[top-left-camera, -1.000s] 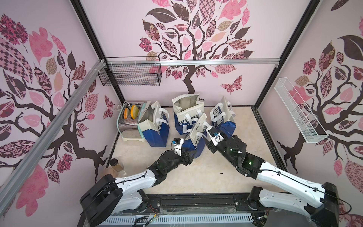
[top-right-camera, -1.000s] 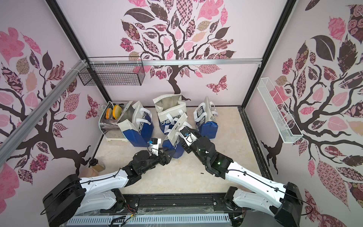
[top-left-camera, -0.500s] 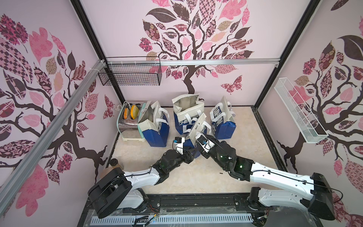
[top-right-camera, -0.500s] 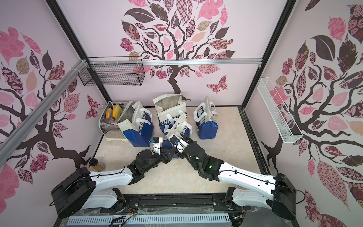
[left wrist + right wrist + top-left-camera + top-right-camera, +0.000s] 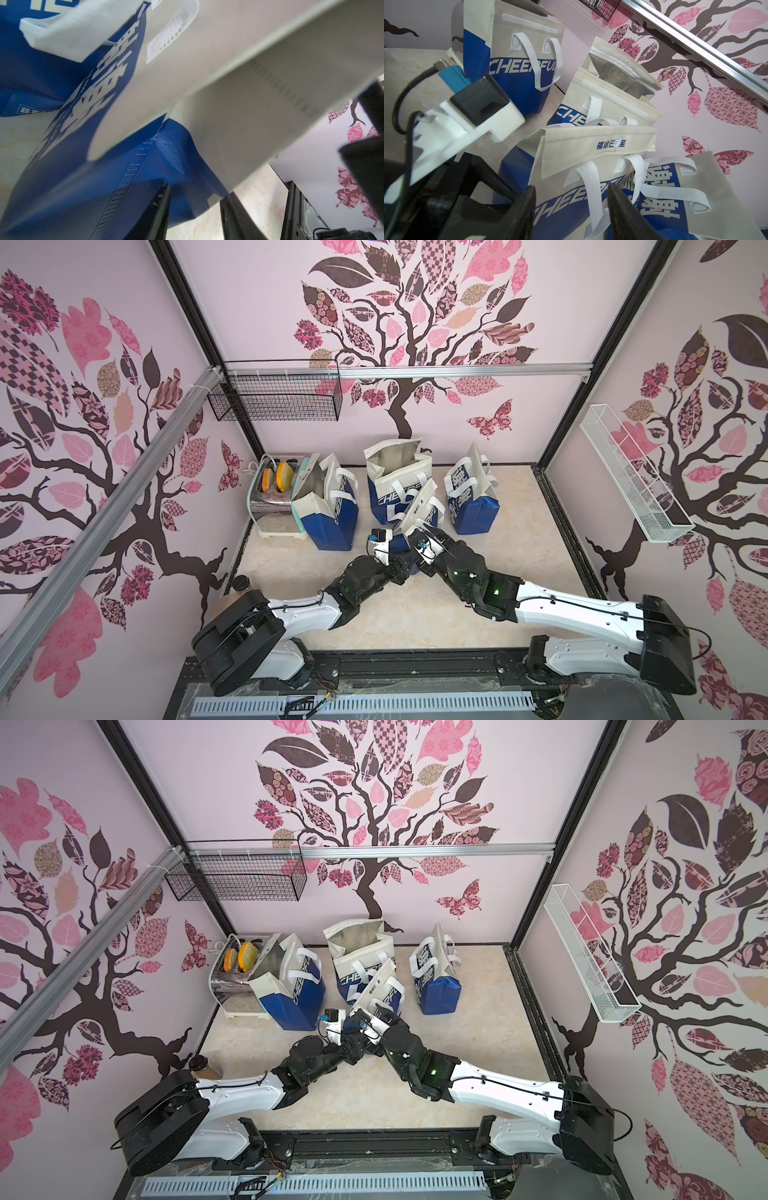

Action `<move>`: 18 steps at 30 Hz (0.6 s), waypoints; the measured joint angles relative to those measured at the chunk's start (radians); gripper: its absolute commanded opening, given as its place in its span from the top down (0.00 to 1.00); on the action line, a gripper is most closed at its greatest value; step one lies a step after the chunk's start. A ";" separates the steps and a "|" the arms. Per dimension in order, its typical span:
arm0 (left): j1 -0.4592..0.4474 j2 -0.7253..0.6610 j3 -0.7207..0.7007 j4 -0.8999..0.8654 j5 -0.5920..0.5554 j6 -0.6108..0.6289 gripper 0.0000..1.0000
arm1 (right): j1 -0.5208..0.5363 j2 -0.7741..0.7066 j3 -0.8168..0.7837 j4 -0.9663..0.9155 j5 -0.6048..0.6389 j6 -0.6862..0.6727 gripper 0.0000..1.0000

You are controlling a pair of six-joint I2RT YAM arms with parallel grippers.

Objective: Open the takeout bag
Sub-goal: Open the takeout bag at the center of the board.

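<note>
On the marbled floor, the flap-shut takeout bag sits between both tools' spread jaws; the left gripper should anchor its side fold while the right gripper peels the flap just beyond its tips.

Beige marbled bench. At 10 o'clock, toaster; tall bag just beside. At 12, open-mouthed bag; just before it, near centre, flap-folded bag. At 1, fourth bag. At 8, lidded cup.

Takeout bag is matt woven-textured cloth; toaster glossy metal.
</note>
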 measured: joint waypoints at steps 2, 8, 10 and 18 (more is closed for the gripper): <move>0.000 0.010 0.008 0.002 -0.002 -0.001 0.63 | 0.000 0.011 0.004 0.006 0.000 -0.001 0.41; 0.000 0.026 0.023 0.002 -0.004 -0.006 0.70 | 0.006 0.032 0.005 0.032 0.009 -0.011 0.42; 0.000 0.026 0.023 0.003 -0.004 -0.005 0.72 | 0.006 0.039 0.005 0.040 0.014 -0.014 0.43; -0.001 0.045 0.059 -0.005 -0.007 -0.006 0.84 | 0.008 0.090 0.021 0.094 0.052 -0.035 0.46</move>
